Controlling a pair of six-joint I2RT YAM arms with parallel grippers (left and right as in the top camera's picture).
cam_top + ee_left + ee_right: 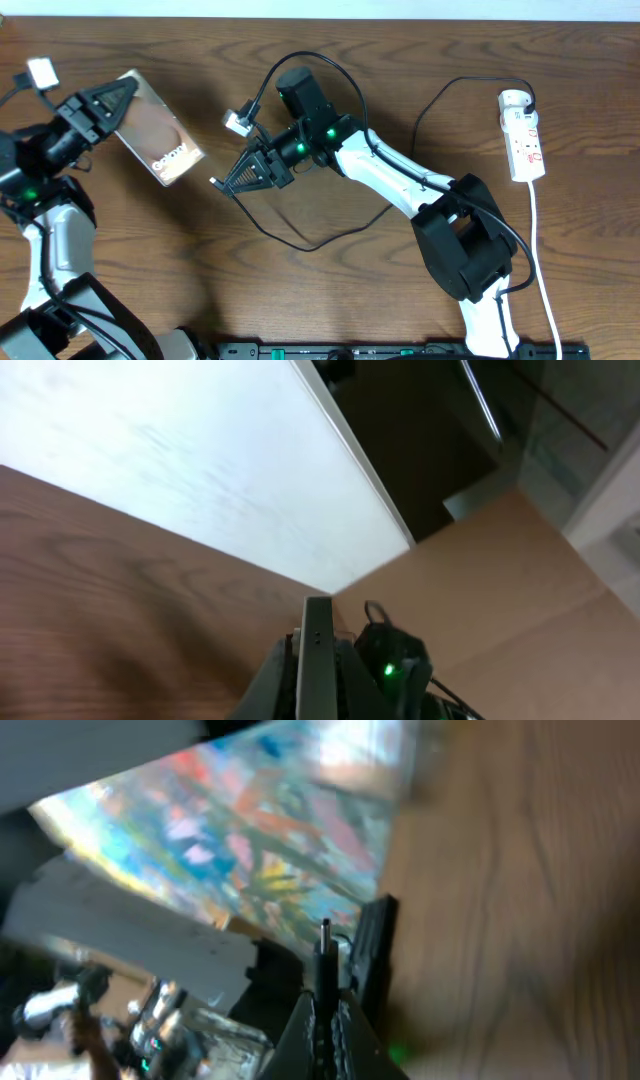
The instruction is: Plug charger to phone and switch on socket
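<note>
Moving the charger is what you are doing, I judge: your left pincer (pixel 100 108) is gripping the phone (pixel 158 128) at the bench's (pixel 330 300) left, your right pincer (pixel 235 178) is pinching the charger's (pixel 463 80) tip near it, while the socket (pixel 527 145) is lying far right.

The phone (pixel 160 128) is glossy brown, the socket (pixel 524 135) white, the charger (pixel 300 247) black.

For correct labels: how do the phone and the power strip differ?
The phone has a glossy brownish face; the power strip is white with red markings. The fingers of the left gripper clamp the phone's end; no gripper touches the power strip. The phone is at left; the power strip, far right. Both are flat, elongated.
</note>
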